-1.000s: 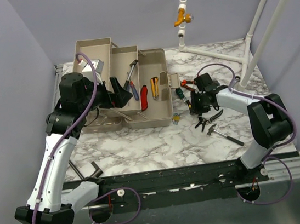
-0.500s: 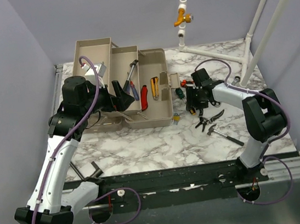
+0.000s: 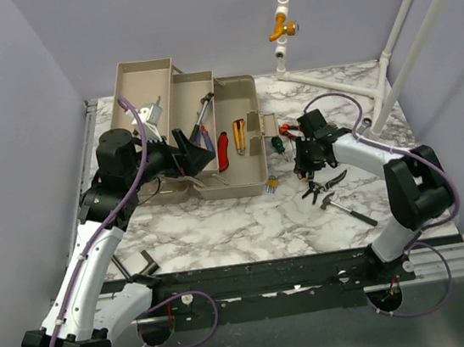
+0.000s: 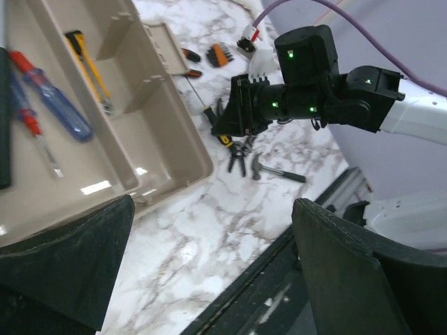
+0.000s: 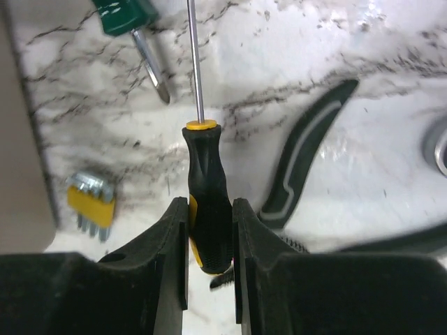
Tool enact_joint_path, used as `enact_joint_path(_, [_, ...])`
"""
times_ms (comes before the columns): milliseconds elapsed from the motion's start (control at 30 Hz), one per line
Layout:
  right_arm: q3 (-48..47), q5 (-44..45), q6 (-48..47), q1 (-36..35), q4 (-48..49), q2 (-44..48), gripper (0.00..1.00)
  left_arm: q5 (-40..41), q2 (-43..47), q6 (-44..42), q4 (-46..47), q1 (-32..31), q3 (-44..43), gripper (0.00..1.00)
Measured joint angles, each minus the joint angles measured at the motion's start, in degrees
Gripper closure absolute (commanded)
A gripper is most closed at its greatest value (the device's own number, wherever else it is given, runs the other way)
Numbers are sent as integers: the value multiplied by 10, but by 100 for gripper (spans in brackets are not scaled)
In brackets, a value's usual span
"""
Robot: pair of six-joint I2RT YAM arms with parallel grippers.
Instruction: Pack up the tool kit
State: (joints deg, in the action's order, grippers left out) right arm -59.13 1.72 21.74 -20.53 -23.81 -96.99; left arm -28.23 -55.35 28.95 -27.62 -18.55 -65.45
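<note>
The beige toolbox (image 3: 235, 96) stands open at the back left of the marble table, its trays (image 3: 140, 76) stepped out. It holds screwdrivers, a red-handled tool and a yellow cutter (image 4: 89, 61). My right gripper (image 5: 210, 230) is shut on a black-and-yellow screwdriver (image 5: 207, 195), shaft pointing away, just right of the box (image 3: 303, 161). A green screwdriver (image 5: 129, 17), yellow bit holder (image 5: 92, 202), black pliers (image 5: 300, 164) and a hammer (image 3: 348, 208) lie around it. My left gripper (image 4: 209, 279) is open and empty, above the box's front edge (image 3: 190, 149).
A white pipe frame (image 3: 388, 59) stands at the back right, with a hanging blue and orange fitting (image 3: 282, 21). A black rail (image 3: 296, 272) runs along the table's near edge. A dark bracket (image 3: 145, 260) lies at the front left. Purple walls close in both sides.
My right gripper has stayed in place beside the box, now closed on the black-and-yellow screwdriver. My left arm has swung a little toward the box's front.
</note>
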Motion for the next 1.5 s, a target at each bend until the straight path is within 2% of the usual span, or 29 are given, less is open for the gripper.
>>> enact_joint_path(100, [25,4,7,0,-9,68,96,-15,9,48,55,-18,55,3])
enact_joint_path(267, [71,-20,19,0,-7,223,98,-10,-17,108,127,-107,100,3])
enact_joint_path(367, [104,-74,26,0,10,322,99,2,-50,147,195,-169,115,4])
enact_joint_path(533, [147,-189,49,0,55,437,99,24,-106,183,273,-228,123,9])
enact_joint_path(700, [168,-287,68,0,95,494,99,48,-177,203,315,-268,102,17])
enact_joint_path(933, [176,-384,85,0,130,502,99,61,-234,223,358,-287,59,44])
enact_joint_path(1000, [180,-395,88,0,135,507,99,64,-244,227,366,-290,49,57])
enact_joint_path(1100, [183,-408,90,0,139,515,99,67,-258,230,377,-295,36,85])
enact_joint_path(1133, [183,-410,91,0,140,516,99,67,-262,231,380,-296,33,91])
enact_joint_path(1167, [183,-411,92,0,140,518,99,66,-266,233,387,-296,32,93])
enact_joint_path(1200, [185,-412,93,0,140,519,99,66,-268,235,392,-297,32,100])
enact_joint_path(1233, [187,-412,94,0,141,520,98,67,-269,235,394,-298,32,100])
enact_joint_path(1300, [189,-411,97,0,141,521,87,67,-272,236,399,-300,32,100])
enact_joint_path(1333, [189,-410,97,0,142,521,71,67,-273,236,400,-300,32,100])
enact_joint_path(1367, [189,-408,98,0,142,522,48,67,-274,237,401,-300,32,100])
enact_joint_path(1400, [189,-406,98,0,142,522,30,67,-274,236,402,-300,32,100])
enact_joint_path(1467, [190,-403,101,0,144,523,19,68,-274,235,401,-300,32,100])
enact_joint_path(1500, [191,-399,101,0,145,525,18,70,-274,230,397,-300,31,100])
